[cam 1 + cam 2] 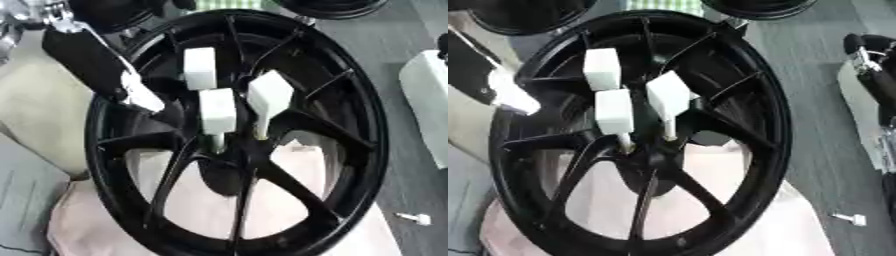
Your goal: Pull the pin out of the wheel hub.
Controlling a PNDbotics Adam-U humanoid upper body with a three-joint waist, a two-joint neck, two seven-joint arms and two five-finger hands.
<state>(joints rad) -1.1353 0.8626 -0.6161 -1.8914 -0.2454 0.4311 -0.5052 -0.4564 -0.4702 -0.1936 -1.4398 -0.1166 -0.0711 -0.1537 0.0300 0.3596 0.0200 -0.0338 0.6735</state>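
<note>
A black spoked wheel (350,150) is lying centre frame, with three white block-headed pins (217,112) standing tilted in its hub (223,172), their thin stems pointing down into it.

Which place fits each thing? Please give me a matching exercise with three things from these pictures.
Things:
1. black spoked wheel hub
2. three white block-headed pins
3. small white pin

Places:
A. loose on the grey floor, near the lower right corner
B. standing in the centre of the wheel
C. lying on a pale cloth, filling most of the view

Pairs: 1-C, 2-B, 3-A
</note>
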